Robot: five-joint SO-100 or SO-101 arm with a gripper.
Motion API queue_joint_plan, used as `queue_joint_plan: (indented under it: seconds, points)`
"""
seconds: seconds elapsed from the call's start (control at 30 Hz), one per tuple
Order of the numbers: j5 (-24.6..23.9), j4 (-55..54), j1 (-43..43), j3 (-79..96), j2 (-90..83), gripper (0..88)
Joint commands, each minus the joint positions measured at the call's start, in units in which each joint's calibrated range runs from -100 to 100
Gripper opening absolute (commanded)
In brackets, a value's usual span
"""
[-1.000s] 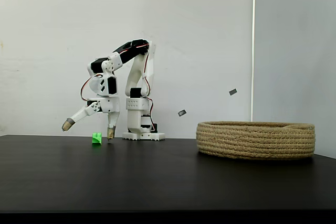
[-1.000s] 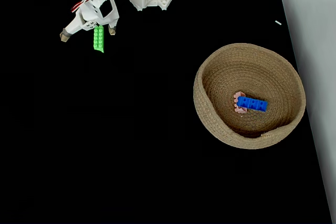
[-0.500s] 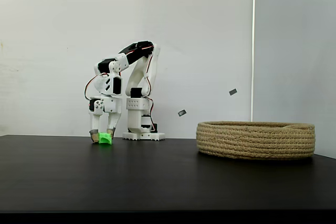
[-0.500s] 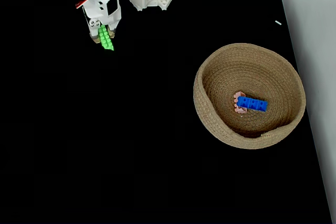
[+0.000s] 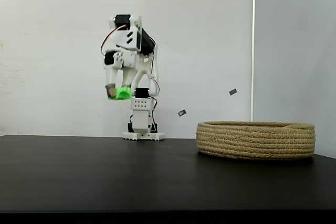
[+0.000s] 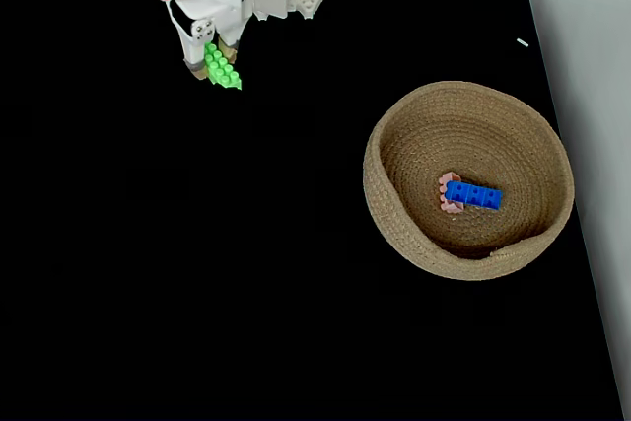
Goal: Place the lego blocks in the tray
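End effector (image 5: 117, 92) clamped on green lego brick (image 5: 123, 93), lifted well clear of black table (image 5: 105, 177); brick (image 6: 223, 66) jutting out past the fingers from above. Carry step in hand, by the look of it. Blue brick (image 6: 473, 194) on pink brick (image 6: 451, 194), already inside tray (image 6: 394, 125). Next: swing across over tray (image 5: 255, 140), well apart, then release above its floor.
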Motion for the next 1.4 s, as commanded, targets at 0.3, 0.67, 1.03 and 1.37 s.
queue_joint_plan:
  seconds: [0.3, 0.67, 1.03, 1.37]
  points:
    - [-7.52, -9.47, -37.16, -32.55, 11.14, 0.2]
    - [-8.11, -27.38, -43.76, -11.85, 8.13, 26.5]
    - [-8.35, -29.46, -36.75, -9.48, 4.86, 43.4]
    - [-4.74, -56.87, -12.51, 33.39, -25.41, 0.2]
